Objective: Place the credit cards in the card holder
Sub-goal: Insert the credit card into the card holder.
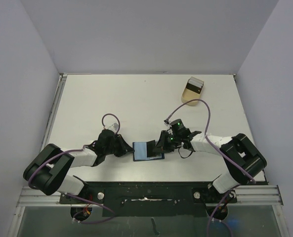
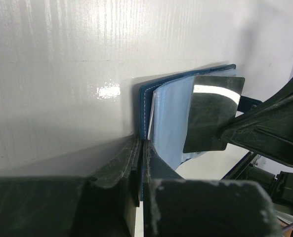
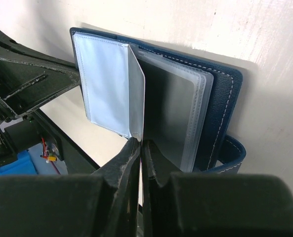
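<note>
The white table top (image 1: 111,98) is being used as the work surface. All positions are being referred to the small navy-blue bifold card holder (image 1: 145,151).

The left gripper (image 2: 139,144) is being applied at the holder's left side. Its jaws are clamped together on the edge of the stitched blue cover. This is judged to be a steadying hold, so that the holder is being stopped from sliding while it is loaded.

The right gripper (image 3: 140,144) is being presented from the holder's right side, with its jaws closed on a thin black rectangular credit card (image 2: 213,116).

The holder is being held open on the table between the two grippers, its clear plastic sleeves (image 3: 111,84) lying flat like the pages of an open book.

The tan rectangular tray (image 1: 189,95) is lying well beyond the holder, towards the far right. The pale and dark cards (image 1: 195,84) not yet transferred are being stored in it.

The gripped card is being held upright among the sleeves, apparently to line it up with a pocket mouth. Whether it is already being entered into a pocket cannot be told.
</note>
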Available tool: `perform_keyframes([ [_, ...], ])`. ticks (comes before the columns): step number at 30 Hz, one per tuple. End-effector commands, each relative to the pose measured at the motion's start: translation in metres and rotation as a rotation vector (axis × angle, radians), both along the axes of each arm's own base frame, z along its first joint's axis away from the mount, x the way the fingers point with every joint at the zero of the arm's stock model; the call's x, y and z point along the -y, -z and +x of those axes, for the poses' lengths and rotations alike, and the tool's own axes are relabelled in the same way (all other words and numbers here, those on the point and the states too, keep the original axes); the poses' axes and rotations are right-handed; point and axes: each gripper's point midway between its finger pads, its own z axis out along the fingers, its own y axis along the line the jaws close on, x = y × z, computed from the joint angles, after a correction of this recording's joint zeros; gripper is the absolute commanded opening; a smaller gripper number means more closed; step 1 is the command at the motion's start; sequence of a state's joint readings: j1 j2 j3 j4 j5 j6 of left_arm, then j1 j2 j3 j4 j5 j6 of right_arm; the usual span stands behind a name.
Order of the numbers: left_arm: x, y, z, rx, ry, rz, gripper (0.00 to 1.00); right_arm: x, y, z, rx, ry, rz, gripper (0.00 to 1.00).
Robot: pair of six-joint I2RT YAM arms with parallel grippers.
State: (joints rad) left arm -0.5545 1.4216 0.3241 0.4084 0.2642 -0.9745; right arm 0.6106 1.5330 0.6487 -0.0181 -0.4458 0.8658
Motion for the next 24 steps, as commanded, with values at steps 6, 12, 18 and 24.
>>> perform_keyframes([
  [6,0.005,-0.012,0.013,0.061,0.005,-0.015,0.0,-0.004,0.01,-0.008,-0.039,0.03,0.007,0.03],
  [12,0.005,-0.012,0.012,0.059,0.007,-0.017,0.0,-0.007,0.012,-0.008,-0.051,0.025,0.019,0.03],
  [18,0.005,-0.013,0.013,0.062,0.004,-0.019,0.0,-0.013,0.011,-0.009,-0.059,-0.006,0.032,0.03],
  [24,0.005,-0.013,0.012,0.062,0.005,-0.018,0.0,-0.008,0.012,-0.01,-0.063,0.022,0.009,0.03],
])
